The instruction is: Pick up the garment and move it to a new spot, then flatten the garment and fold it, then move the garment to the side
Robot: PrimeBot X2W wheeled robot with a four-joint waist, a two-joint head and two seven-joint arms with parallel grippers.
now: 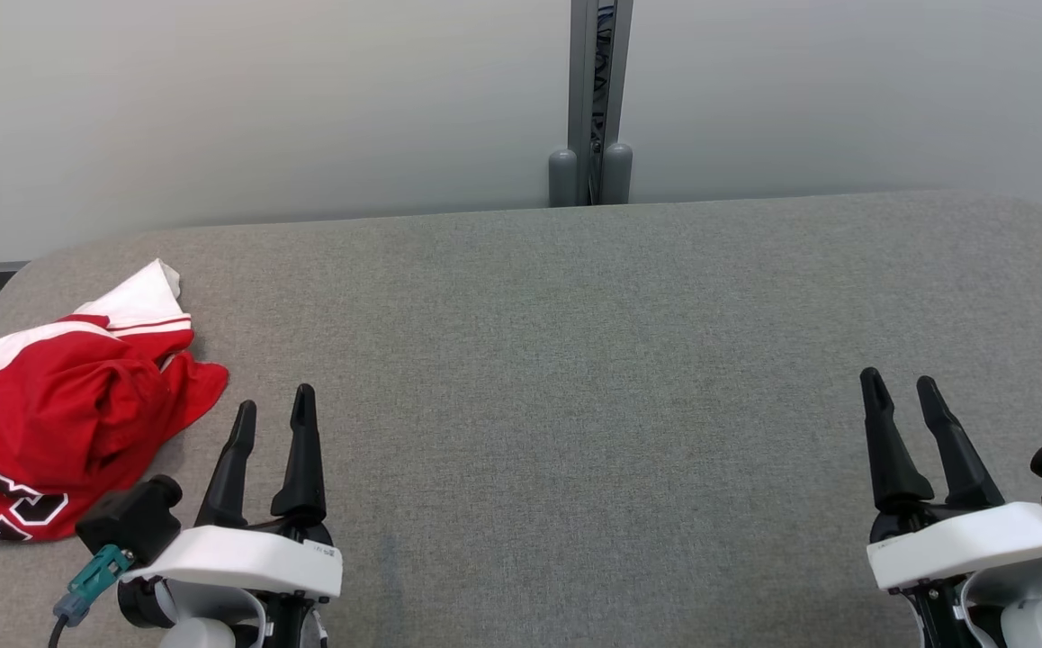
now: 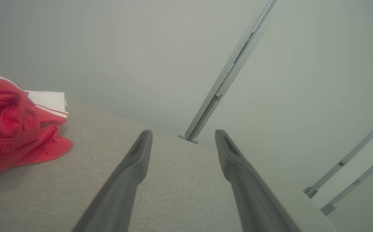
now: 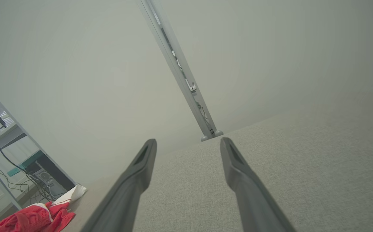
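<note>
The grey fabric-covered table [image 1: 575,360] takes up the lower two thirds of the head view, its far corners rounded. Behind it, across the top of the frame, stands a pale wall [image 1: 215,108] of two panels, joined at a grey upright post [image 1: 591,108] just right of centre.

The garment [image 1: 62,405] lies crumpled at the left edge of the head view, midway down, on the table's left end. It is red with a white panel at its upper end, thin red stripes along that panel, and black-and-white lettering on the fold at its lower edge. In the left wrist view the garment [image 2: 9,129] sits at the left edge of the frame; in the right wrist view it shows small at the lower left corner [image 3: 35,219].

The left gripper [image 1: 275,402] is at the lower left of the head view, fingers spread and empty, just right of the garment but apart from it. The right gripper [image 1: 898,382] is at the lower right, well apart from the garment — its fingers likewise parted with nothing between them. Each wrist view shows its own two fingers, left [image 2: 183,133] and right [image 3: 188,141], wide apart above bare table.

A teal connector [image 1: 94,580] hangs at the left wrist.
</note>
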